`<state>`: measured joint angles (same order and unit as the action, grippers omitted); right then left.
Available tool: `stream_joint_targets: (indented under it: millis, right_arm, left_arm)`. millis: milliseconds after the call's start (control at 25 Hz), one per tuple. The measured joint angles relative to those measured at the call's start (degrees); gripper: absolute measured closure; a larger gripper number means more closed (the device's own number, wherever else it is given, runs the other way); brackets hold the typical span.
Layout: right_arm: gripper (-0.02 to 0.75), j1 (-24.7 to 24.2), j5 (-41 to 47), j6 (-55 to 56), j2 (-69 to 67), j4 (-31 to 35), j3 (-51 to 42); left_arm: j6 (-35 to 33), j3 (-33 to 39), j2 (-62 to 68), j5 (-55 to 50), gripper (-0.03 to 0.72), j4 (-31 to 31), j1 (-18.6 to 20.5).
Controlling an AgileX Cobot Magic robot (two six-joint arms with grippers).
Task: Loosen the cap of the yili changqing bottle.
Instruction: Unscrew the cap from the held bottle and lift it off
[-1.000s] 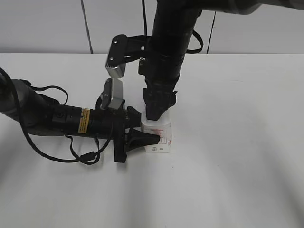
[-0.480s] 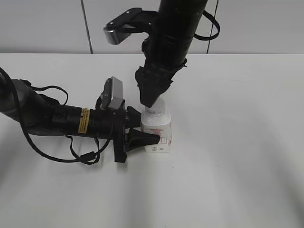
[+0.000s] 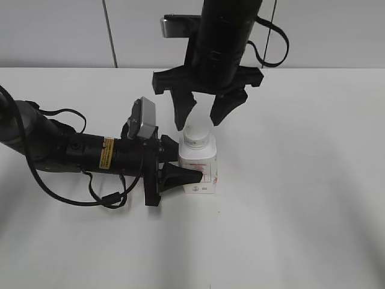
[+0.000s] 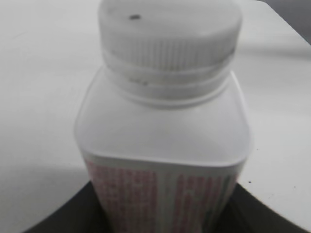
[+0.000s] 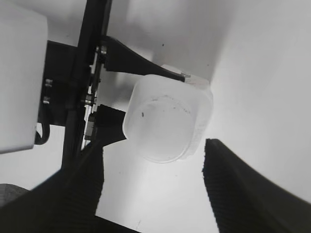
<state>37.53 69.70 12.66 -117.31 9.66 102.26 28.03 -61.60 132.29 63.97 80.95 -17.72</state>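
Yili changqing bottle upright, cap up; left tool clamps it; right tool wide.

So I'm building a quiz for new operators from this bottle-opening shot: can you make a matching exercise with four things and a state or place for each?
Things:
1. cap
2. yili changqing bottle
3. left gripper
4. right gripper

States:
A. open, fingers spread either side of the cap, above the bottle
B. closed on the bottle's body from the side
C. standing upright on the white table
D. seated on the bottle's neck

Pairs: 1-D, 2-C, 3-B, 4-A
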Motion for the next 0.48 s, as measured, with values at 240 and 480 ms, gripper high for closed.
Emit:
stream_joint_targets:
  millis: [240, 480]
  right_arm:
    - [0.214, 0.0, -0.05, 0.65, -2.03, 0.76, 0.0]
    - [0.211, 0.0, -1.45, 0.64, -2.03, 0.58, 0.0]
  left_arm:
    - [0.0, 0.0, 0.0, 0.0, 0.356, 0.0, 0.0]
    - [0.0, 0.0, 0.0, 0.0, 0.357, 0.0, 0.0]
